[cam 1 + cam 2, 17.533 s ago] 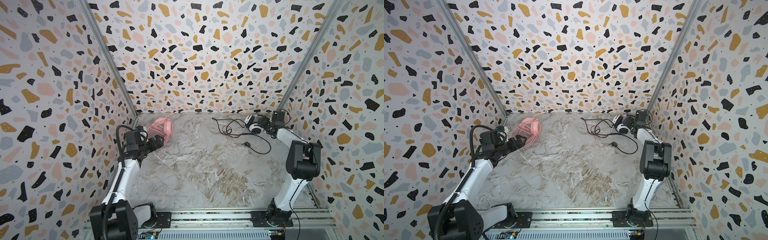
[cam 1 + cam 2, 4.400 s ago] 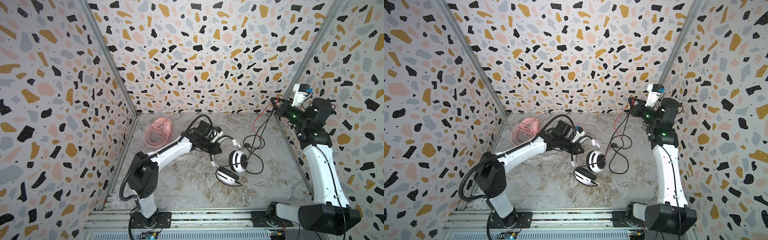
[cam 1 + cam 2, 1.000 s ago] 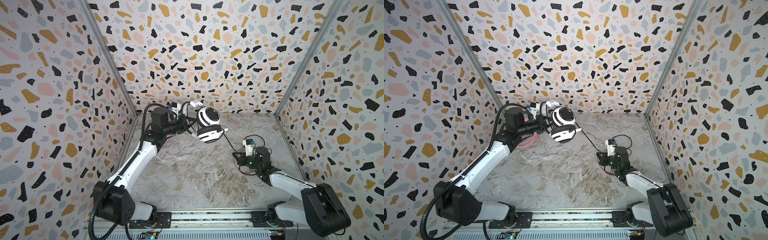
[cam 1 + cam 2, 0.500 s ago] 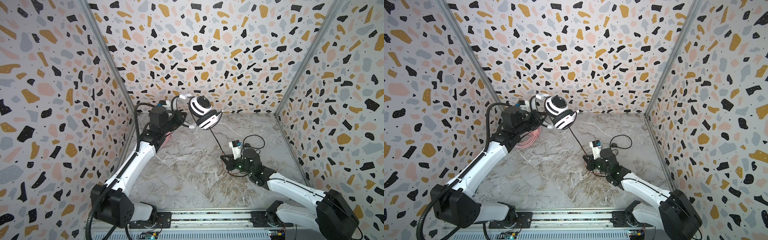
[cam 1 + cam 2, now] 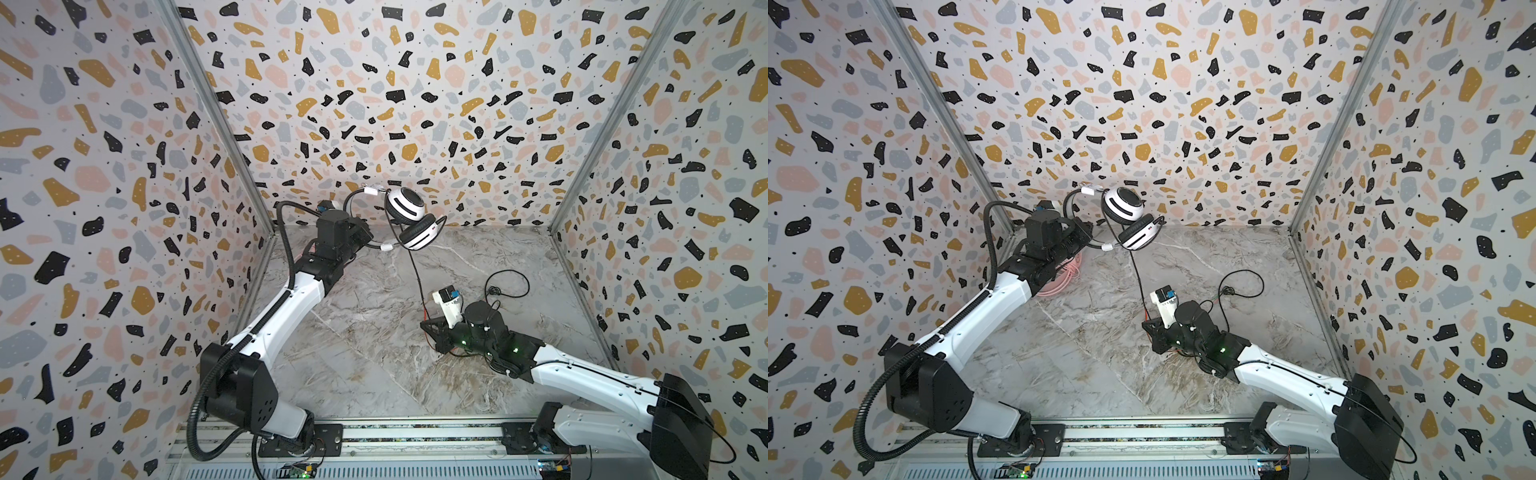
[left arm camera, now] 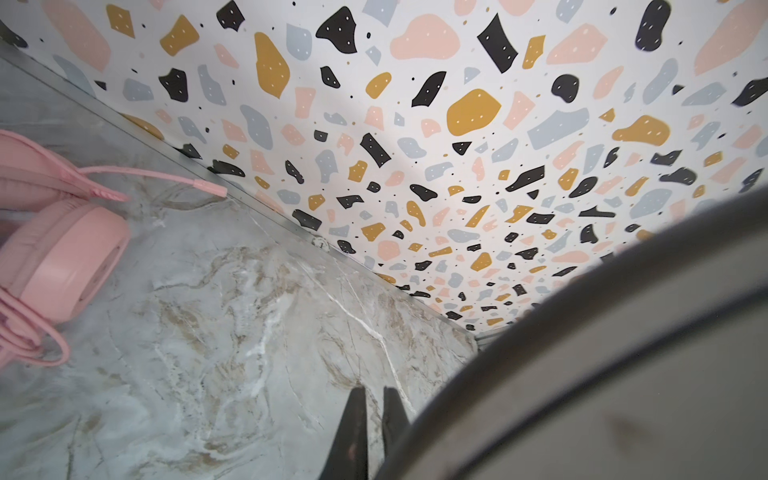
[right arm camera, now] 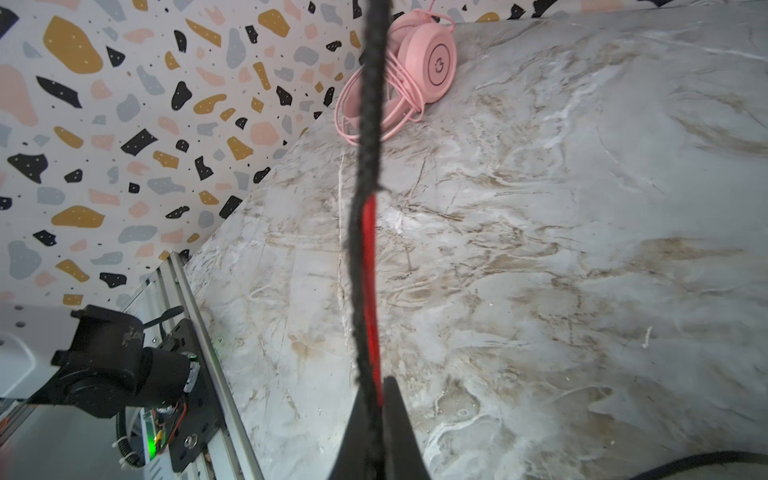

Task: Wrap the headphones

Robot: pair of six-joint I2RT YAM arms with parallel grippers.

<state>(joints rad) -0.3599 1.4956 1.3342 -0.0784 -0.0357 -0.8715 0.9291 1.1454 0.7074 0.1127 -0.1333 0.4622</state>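
1. The left pincer (image 5: 368,244) is clamped on the thin headband of the white-and-black headset (image 5: 405,208). It holds the headset high in the air, near the back wall. I judge that this keeps the ear cups free on all sides, so a cord can pass around them.
2. In the left wrist view the two fingers of this pincer (image 6: 374,415) stand almost together. A broad grey curve, probably part of the headset, fills the corner next to them.
3. The right pincer (image 5: 428,326) is well above the tabletop (image 5: 374,382), and it is closed on the black and red cord (image 7: 365,166). The cord runs straight and tight from here up to the headset, as both top views show. The tension seems intended, because a tight cord lies in neat turns.
4. The rest of the cord lies in a slack loop (image 5: 507,286) on the tabletop behind the right pincer, so much of the length is not yet wound.
5. The pink headset (image 5: 1067,278) lies on the tabletop in the back left corner, well apart from the work. Its pink cord is already gathered around it, so this one looks finished.
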